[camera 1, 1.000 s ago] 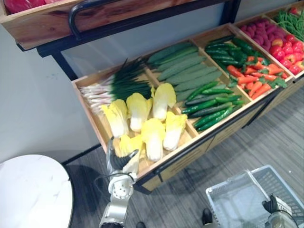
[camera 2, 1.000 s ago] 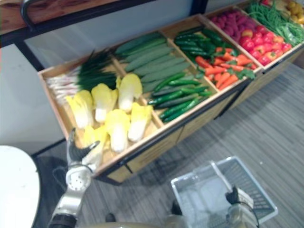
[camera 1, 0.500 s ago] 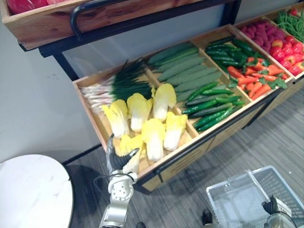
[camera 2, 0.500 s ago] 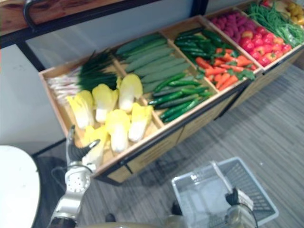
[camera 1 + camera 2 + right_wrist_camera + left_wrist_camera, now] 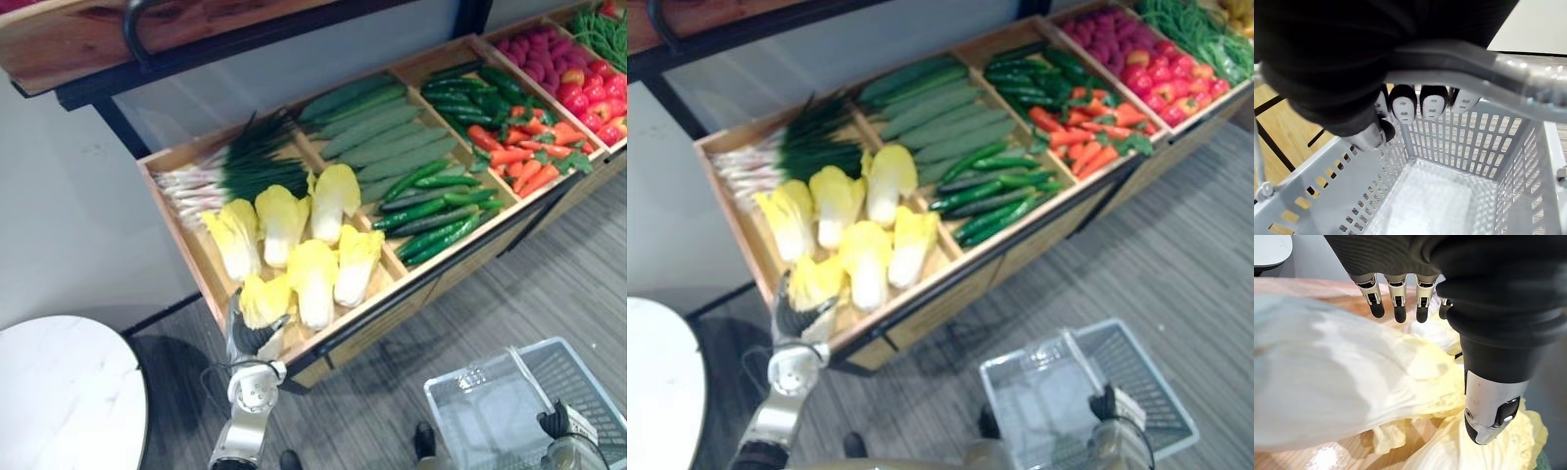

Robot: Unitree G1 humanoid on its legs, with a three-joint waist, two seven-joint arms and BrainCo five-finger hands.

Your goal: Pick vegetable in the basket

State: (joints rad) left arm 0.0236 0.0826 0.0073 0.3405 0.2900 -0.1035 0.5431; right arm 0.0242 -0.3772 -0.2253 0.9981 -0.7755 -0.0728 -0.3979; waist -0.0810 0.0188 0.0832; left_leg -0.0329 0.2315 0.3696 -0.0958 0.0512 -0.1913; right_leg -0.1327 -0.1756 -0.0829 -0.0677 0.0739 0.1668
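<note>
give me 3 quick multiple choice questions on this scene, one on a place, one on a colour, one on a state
1. Where is the left hand?
A at the front cabbage in the crate
B among the carrots
C on the round table

2. What colour is that cabbage?
A purple
B pale yellow
C orange

3. What is the right hand doing?
A hanging open
B holding a cucumber
C curled round the basket handle

Answers:
1 A, the left wrist view shows its fingers over the leaves.
2 B, the leaves are yellow and the base is white.
3 C, its fingers wrap the grey bar.
</note>
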